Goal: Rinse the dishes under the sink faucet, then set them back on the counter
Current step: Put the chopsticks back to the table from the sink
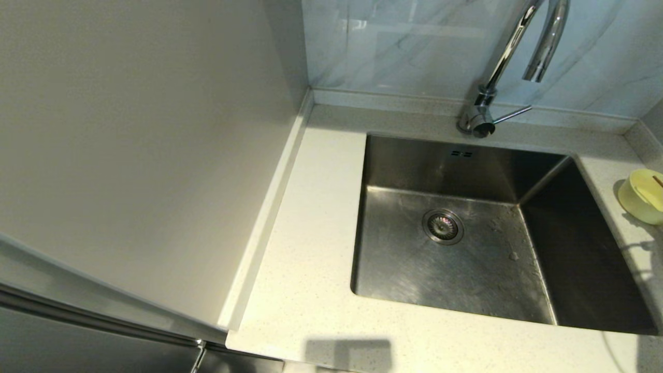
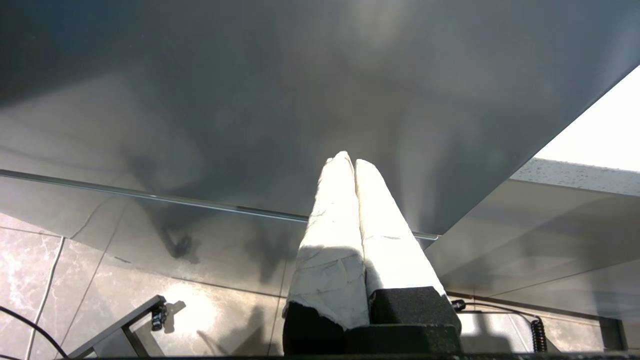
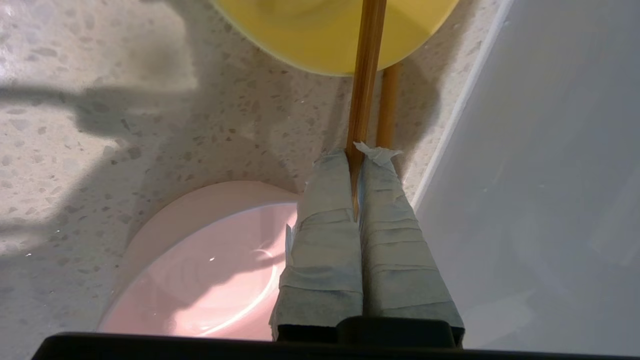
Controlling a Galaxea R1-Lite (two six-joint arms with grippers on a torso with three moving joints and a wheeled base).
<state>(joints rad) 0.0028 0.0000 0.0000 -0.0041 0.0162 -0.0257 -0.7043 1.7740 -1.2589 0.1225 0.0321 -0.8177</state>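
Note:
The pale yellow bowl stands on the counter right of the sink, at the head view's right edge. In the right wrist view my right gripper is shut on one brown chopstick, which reaches over the yellow bowl. A second chopstick lies just beside it on the counter. The pink bowl sits close under the gripper. The chrome faucet with its side lever rises behind the sink. My left gripper is shut on nothing, parked low before a grey cabinet front.
A round drain strainer sits in the basin floor. A tall pale panel walls off the counter's left side, and a white wall runs close along the right gripper. Marble-look backsplash stands behind the faucet.

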